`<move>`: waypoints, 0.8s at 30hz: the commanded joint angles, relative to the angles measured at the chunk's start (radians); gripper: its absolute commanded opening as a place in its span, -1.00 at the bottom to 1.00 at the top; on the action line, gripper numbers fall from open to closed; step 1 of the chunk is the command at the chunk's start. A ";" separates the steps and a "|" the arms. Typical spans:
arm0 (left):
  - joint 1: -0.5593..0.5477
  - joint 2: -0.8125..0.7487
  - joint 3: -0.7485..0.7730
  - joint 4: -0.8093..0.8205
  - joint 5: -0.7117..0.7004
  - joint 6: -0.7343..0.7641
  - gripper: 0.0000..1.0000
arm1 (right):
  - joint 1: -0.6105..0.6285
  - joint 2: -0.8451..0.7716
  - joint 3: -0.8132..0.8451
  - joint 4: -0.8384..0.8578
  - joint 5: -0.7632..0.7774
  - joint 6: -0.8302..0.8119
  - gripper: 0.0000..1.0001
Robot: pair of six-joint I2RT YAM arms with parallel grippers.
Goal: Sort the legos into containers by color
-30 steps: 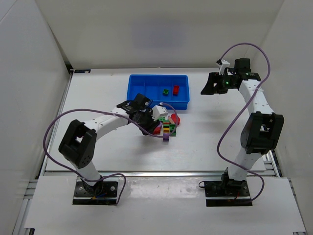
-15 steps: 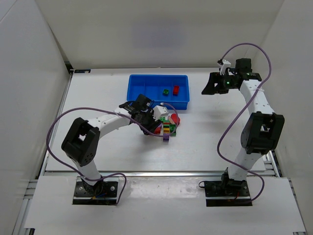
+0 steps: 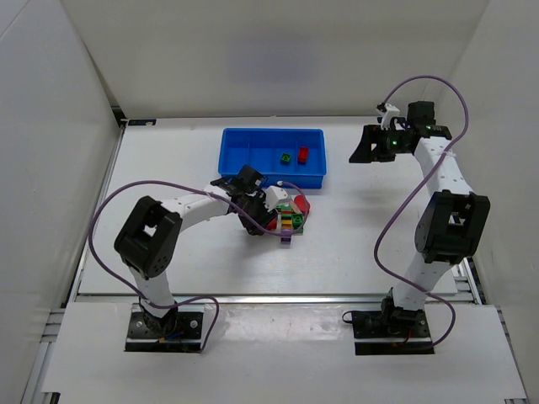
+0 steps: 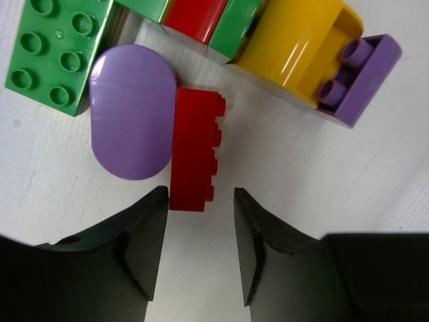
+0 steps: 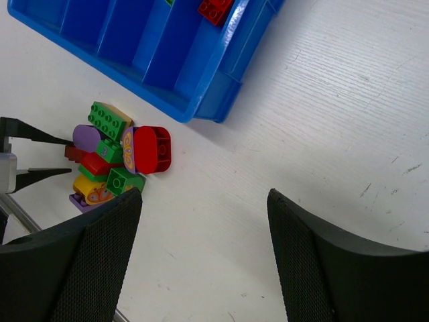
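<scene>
The left gripper (image 4: 196, 201) stands narrowly parted, low over the white table (image 4: 322, 174). The near end of a slim red brick (image 4: 194, 144) lies between its two black fingertips (image 4: 151, 221). A strip of table shows between the brick and the right-hand fingertip, so the jaws are not clamped on it. The brick lies with its studs toward the right of the frame, and its long left face touches a purple oval piece (image 4: 131, 111). Along the top of that wrist view sit a green studded brick (image 4: 57, 57), a yellow curved piece (image 4: 298, 50) and a small purple plate (image 4: 358, 77) touching the yellow one.

In the top view the legos (image 3: 291, 217) form one tight heap near the centre of the frame, just below the lower right corner of the blue tray (image 3: 248, 151). Two more bricks lie in the right half of the tray, a green one (image 3: 286, 157) and a red one (image 3: 303, 154), just beside each other. Whether they share a compartment cannot be told.

The right gripper (image 3: 370, 145) hangs at the upper right of the top view, well apart from the heap. Its jaws are wide with nothing between them.
</scene>
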 commanded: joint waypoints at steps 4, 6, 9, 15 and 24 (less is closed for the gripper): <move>-0.004 0.017 0.014 0.013 0.000 -0.009 -0.03 | -0.014 0.016 0.007 -0.008 -0.011 -0.014 0.57; -0.006 0.028 0.018 0.014 0.000 -0.015 -0.08 | -0.017 0.019 0.005 -0.005 -0.012 -0.014 0.57; -0.004 0.037 0.024 0.017 -0.004 -0.031 -0.23 | -0.020 0.025 0.004 -0.005 -0.011 -0.013 0.57; -0.004 0.034 0.024 0.020 -0.033 -0.058 -0.57 | -0.019 0.025 -0.001 0.001 -0.015 -0.003 0.56; 0.025 -0.300 -0.164 0.083 0.051 0.125 -0.75 | 0.032 0.083 0.121 -0.136 -0.213 -0.043 0.58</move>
